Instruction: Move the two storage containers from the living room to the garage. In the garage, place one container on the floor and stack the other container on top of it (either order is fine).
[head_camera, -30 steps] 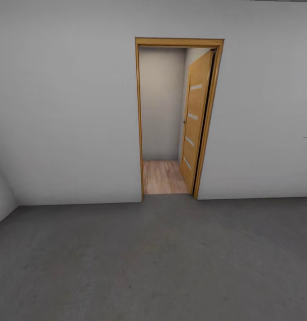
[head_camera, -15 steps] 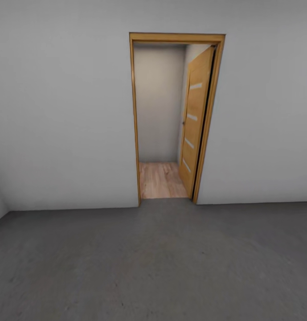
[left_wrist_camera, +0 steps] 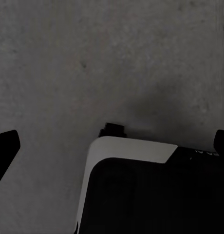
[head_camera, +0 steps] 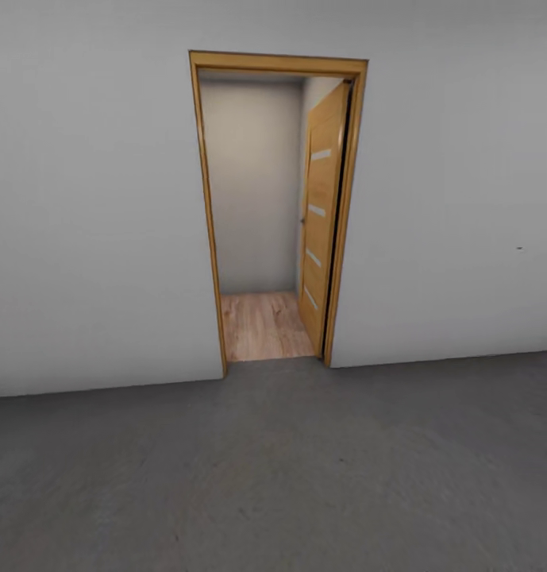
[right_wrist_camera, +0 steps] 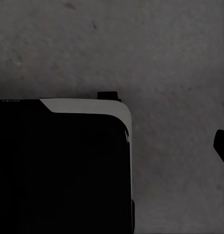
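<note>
no containers in sight: grey floor (head_camera: 305, 477), white wall (head_camera: 90, 222), open wooden door (head_camera: 321, 214). the doorway sits further left than before. left gripper (left_wrist_camera: 112, 141) fingers spread; right gripper's state unclear.

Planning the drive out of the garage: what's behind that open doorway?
Through the doorway, light wood plank flooring runs to a pale back wall. The wooden door stands swung inward at the right. Anything beside the opening is hidden by the white wall.

Grey concrete floor (left_wrist_camera: 92, 63) beneath the robot's black, white-edged base (left_wrist_camera: 151, 195).
</note>
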### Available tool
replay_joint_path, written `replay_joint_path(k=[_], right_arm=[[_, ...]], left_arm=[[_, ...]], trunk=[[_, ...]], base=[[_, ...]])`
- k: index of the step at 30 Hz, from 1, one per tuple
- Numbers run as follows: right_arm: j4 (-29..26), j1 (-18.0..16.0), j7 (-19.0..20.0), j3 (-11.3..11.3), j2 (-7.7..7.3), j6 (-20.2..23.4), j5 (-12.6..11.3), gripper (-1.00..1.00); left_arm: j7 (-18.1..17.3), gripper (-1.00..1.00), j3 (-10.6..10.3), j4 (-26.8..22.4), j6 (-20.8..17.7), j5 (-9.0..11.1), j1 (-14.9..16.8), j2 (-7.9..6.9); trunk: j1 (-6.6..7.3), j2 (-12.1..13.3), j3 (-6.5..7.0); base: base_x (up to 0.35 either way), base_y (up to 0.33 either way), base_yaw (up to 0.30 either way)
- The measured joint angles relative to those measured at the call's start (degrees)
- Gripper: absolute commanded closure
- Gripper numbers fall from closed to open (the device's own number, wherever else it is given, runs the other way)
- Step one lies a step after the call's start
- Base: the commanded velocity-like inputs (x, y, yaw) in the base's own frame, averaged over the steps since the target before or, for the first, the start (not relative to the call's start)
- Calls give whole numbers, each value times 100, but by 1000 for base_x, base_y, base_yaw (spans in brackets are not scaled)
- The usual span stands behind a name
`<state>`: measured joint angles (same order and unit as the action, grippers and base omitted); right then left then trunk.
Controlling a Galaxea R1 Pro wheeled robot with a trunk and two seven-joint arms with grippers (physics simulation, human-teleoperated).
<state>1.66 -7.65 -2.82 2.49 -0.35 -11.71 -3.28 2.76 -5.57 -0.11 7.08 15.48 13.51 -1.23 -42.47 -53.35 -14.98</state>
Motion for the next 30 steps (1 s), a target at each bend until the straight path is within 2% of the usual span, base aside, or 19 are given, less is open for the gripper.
replay_joint_path(k=[6,30], right_arm=[[-1,-1,0,3,-1,7,8,-100],[1,-1,7,4,-18,25,1,-100]], left_arm=[[-1,-100,0,-1,-7,-2,-1,1],[-8,-100,-2,-1,-47,7,-1,-1]], trunk=[[1,0,3],[3,0,4]], base=[[83,-5,-72],[314,0,-2]])
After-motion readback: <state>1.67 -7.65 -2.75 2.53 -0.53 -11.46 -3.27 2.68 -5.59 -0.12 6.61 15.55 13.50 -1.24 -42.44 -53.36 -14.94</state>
